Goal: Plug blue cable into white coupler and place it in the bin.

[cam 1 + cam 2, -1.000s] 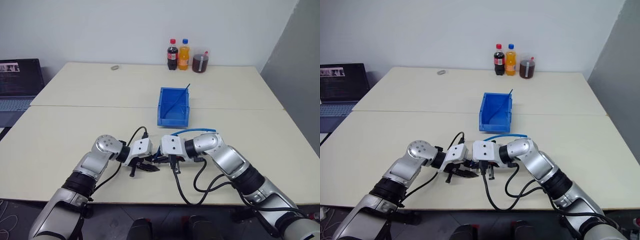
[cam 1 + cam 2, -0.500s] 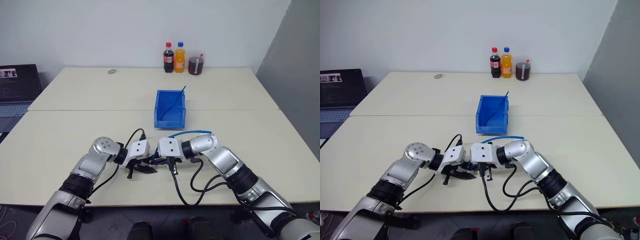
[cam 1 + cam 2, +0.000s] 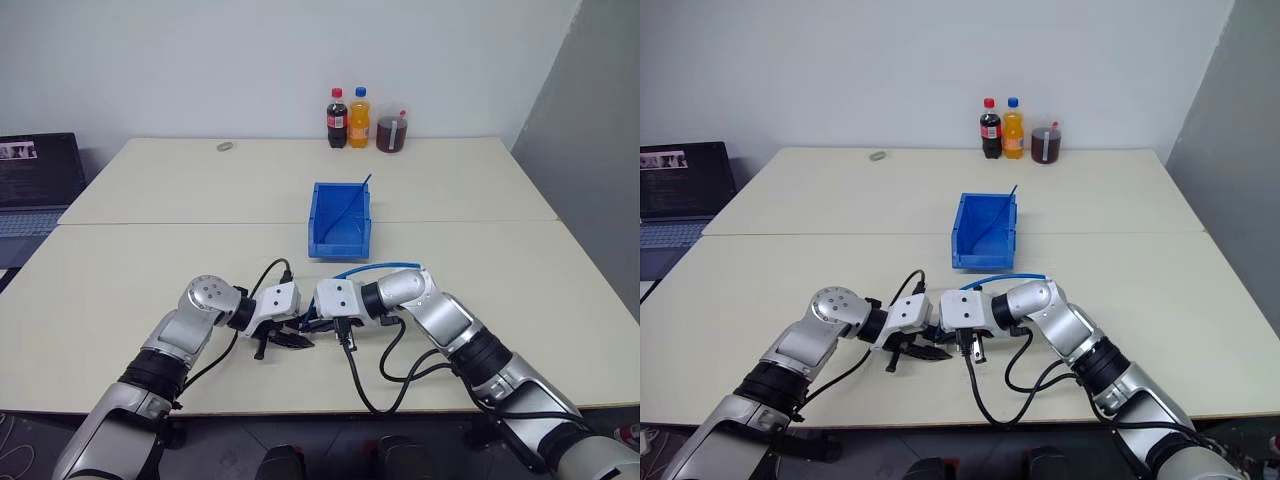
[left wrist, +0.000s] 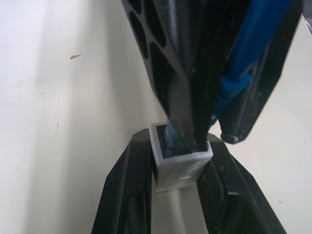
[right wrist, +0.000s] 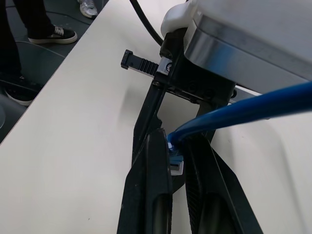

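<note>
A laptop [image 3: 35,180] sits at the table's [image 3: 120,270] far left edge. Near the front edge, the left gripper [image 4: 176,192] clenches the white coupler [image 4: 179,163], meeting the right gripper [image 5: 178,165], which is clamped on the plug end of the blue cable [image 5: 243,109]. The plug sits in the coupler's open face. The cable arcs back over the right wrist [image 3: 385,267]. Beyond stands the bin [image 3: 340,219], with two bottles [image 3: 360,118] and a cup at the far edge.

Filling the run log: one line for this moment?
left gripper: shut on white coupler | right gripper: shut on blue cable | plug at coupler | bin: pending
</note>
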Available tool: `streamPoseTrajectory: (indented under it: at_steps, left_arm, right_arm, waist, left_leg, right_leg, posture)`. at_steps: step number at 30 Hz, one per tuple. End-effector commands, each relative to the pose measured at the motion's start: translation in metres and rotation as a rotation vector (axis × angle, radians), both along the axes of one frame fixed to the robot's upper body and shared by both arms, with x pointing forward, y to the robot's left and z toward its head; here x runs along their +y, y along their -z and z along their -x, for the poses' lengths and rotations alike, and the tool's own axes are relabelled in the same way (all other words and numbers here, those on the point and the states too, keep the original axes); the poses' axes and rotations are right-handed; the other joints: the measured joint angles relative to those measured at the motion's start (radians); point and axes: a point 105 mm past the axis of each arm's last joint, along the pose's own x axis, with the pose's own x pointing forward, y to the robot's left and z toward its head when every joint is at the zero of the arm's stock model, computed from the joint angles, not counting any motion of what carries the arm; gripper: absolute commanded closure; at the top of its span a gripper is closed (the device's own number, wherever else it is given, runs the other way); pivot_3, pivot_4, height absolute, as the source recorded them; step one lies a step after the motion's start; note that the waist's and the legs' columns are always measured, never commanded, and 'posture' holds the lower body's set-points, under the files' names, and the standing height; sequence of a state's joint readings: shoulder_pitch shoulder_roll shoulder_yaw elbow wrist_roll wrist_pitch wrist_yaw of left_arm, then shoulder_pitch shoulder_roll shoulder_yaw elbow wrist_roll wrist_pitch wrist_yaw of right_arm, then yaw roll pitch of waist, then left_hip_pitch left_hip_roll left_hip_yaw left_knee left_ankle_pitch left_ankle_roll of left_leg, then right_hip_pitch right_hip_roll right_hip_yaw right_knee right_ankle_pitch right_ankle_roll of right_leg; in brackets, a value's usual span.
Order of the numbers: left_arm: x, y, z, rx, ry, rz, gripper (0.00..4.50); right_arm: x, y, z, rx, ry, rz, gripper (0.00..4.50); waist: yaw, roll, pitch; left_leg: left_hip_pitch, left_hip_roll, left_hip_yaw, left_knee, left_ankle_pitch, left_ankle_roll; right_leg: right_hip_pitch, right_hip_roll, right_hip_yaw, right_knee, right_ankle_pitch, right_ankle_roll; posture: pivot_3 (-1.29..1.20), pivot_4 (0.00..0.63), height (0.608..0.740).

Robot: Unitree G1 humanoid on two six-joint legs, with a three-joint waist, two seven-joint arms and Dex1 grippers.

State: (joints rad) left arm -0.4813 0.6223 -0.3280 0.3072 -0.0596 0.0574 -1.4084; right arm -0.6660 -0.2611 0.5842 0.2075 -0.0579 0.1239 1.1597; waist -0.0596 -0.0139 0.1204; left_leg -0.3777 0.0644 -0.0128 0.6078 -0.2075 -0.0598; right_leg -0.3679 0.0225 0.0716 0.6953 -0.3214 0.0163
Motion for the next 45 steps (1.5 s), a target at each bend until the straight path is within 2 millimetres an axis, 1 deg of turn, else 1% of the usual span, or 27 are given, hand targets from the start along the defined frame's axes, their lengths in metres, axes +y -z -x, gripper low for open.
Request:
streamPoseTrajectory:
  at_steps: [1,8,10,12,16,21,23,24,25,29,32,35,36,37,41,43,45]
  left_arm:
    - [-0.015,-0.007,0.005,-0.021,0.075,0.038,3.6]
    - [-0.013,-0.007,0.006,-0.024,0.071,0.039,3.61]
    - [-0.012,-0.006,0.007,-0.024,0.069,0.038,3.62]
    - [-0.011,-0.005,0.007,-0.029,0.059,0.041,3.62]
    - [-0.008,-0.005,0.004,-0.067,0.01,0.058,3.62]
    - [-0.004,-0.007,0.005,-0.064,-0.027,0.086,3.62]
    - [-0.002,-0.009,0.004,-0.074,-0.048,0.095,2.95]
    - [-0.001,-0.01,0.004,-0.083,-0.058,0.103,2.87]
    - [-0.001,-0.011,0.003,-0.088,-0.064,0.108,2.6]
    - [0.002,-0.018,0.005,-0.106,-0.074,0.129,1.81]
    - [0.004,-0.027,0.004,-0.124,-0.113,0.171,1.1]
    - [0.004,-0.042,0.003,-0.158,-0.161,0.235,0.5]
    - [0.004,-0.047,0.003,-0.173,-0.177,0.253,0.21]
    - [0.004,-0.05,0.002,-0.186,-0.188,0.263,0.05]
    - [0.008,-0.066,0.0,-0.228,-0.243,0.308,0.0]
    - [0.013,-0.075,-0.001,-0.231,-0.277,0.328,0.0]
    - [0.017,-0.082,-0.005,-0.256,-0.313,0.337,0.0]
  right_arm:
    - [-0.024,0.091,0.035,0.301,-0.033,0.307,4.42]
    - [-0.026,0.096,0.037,0.318,-0.019,0.305,4.42]
    - [-0.025,0.093,0.034,0.304,-0.004,0.282,4.42]
    - [-0.024,0.081,0.025,0.248,0.028,0.223,4.42]
    - [-0.024,0.057,0.008,0.17,0.094,0.11,4.42]
    - [-0.026,0.031,0.004,0.133,0.135,0.011,4.42]
    - [-0.028,0.02,0.005,0.126,0.149,-0.028,4.42]
    - [-0.028,0.015,0.005,0.124,0.157,-0.044,4.42]
    - [-0.029,0.013,0.005,0.125,0.163,-0.053,4.42]
    - [-0.03,0.003,0.005,0.127,0.194,-0.083,4.42]
    - [-0.032,-0.006,0.004,0.127,0.218,-0.118,4.42]
    - [-0.035,-0.02,0.001,0.125,0.257,-0.17,4.42]
    - [-0.037,-0.025,0.0,0.125,0.273,-0.19,4.42]
    - [-0.039,-0.03,-0.001,0.123,0.285,-0.205,4.42]
    - [-0.047,-0.055,-0.007,0.112,0.347,-0.287,4.43]
    - [-0.056,-0.079,-0.013,0.13,0.407,-0.374,4.43]
    - [-0.066,-0.096,-0.021,0.145,0.466,-0.437,4.43]
  waist:
    - [0.0,0.0,0.0]
    - [-0.001,0.002,-0.003]
    - [-0.001,0.003,-0.004]
    - [-0.001,0.003,-0.005]
    - [-0.001,0.004,-0.003]
    - [0.001,0.001,0.01]
    - [0.003,-0.001,0.014]
    - [0.003,-0.001,0.015]
    - [0.004,-0.002,0.016]
    - [0.005,-0.002,0.021]
    - [0.004,-0.004,0.03]
    - [0.005,-0.006,0.039]
    - [0.005,-0.007,0.041]
    - [0.005,-0.007,0.043]
    - [0.009,-0.012,0.052]
    - [0.009,-0.015,0.055]
    - [0.01,-0.015,0.056]
  left_leg:
    - [0.0,0.0,0.0,0.0,0.0,0.0]
    - [0.002,0.0,0.0,-0.002,-0.001,0.001]
    - [0.002,0.0,0.0,-0.002,-0.001,0.001]
    - [0.002,0.0,0.0,-0.003,-0.002,0.0]
    - [0.002,0.0,-0.001,-0.003,-0.002,0.0]
    - [-0.002,0.0,-0.002,-0.003,-0.002,0.0]
    - [-0.006,0.0,-0.002,-0.003,-0.002,0.0]
    - [-0.007,0.0,-0.002,-0.003,-0.002,0.0]
    - [-0.009,0.0,-0.002,-0.003,-0.002,0.0]
    - [-0.018,0.0,-0.004,-0.003,-0.002,0.0]
    - [-0.02,0.0,-0.004,-0.003,-0.002,0.0]
    - [-0.023,0.0,-0.005,-0.003,-0.002,0.0]
    - [-0.024,0.0,-0.005,-0.003,-0.002,0.0]
    - [-0.024,0.0,-0.006,-0.003,-0.002,-0.001]
    - [-0.026,-0.001,-0.006,-0.002,-0.002,-0.001]
    - [-0.027,-0.001,-0.006,-0.002,-0.002,-0.001]
    - [-0.034,-0.001,-0.007,0.001,-0.002,-0.001]
  right_leg:
    - [0.0,0.0,0.0,0.0,0.0,0.0]
    - [0.0,0.0,0.0,0.0,-0.002,-0.001]
    - [0.0,0.0,0.0,0.0,-0.002,-0.001]
    - [0.0,0.0,0.001,-0.001,-0.004,-0.004]
    - [0.0,0.0,0.001,-0.001,-0.004,-0.004]
    - [-0.001,-0.001,0.001,-0.002,-0.004,-0.004]
    - [-0.001,-0.001,0.001,-0.002,-0.003,0.0]
    - [-0.001,-0.001,0.0,-0.002,-0.002,0.001]
    - [-0.002,-0.001,0.0,-0.003,-0.002,0.001]
    - [-0.007,-0.001,-0.002,-0.006,-0.002,0.001]
    - [-0.009,-0.001,-0.002,-0.007,-0.002,0.001]
    - [-0.011,-0.001,-0.003,-0.007,-0.001,0.001]
    - [-0.012,-0.001,-0.003,-0.007,-0.001,0.001]
    - [-0.012,-0.001,-0.003,-0.007,-0.001,0.001]
    - [-0.013,-0.003,-0.004,-0.008,-0.001,0.002]
    - [-0.013,-0.003,-0.004,-0.008,-0.001,0.002]
    - [-0.02,-0.003,-0.005,-0.007,-0.001,0.002]
  posture:
    - [0.0,0.15,0.74]
    - [0.0,0.15,0.74]
    - [0.0,0.15,0.74]
    - [0.0,0.15,0.74]
    - [0.0,0.15,0.74]
    - [0.0,0.15,0.74]
    - [0.0,0.15,0.74]
    - [0.0,0.15,0.74]
    - [0.0,0.15,0.74]
    - [0.0,0.15,0.74]
    - [0.0,0.15,0.74]
    - [0.0,0.15,0.74]
    - [0.0,0.15,0.74]
    - [0.0,0.15,0.74]
    - [0.0,0.15,0.74]
    - [0.0,0.15,0.74]
    - [0.0,0.15,0.74]
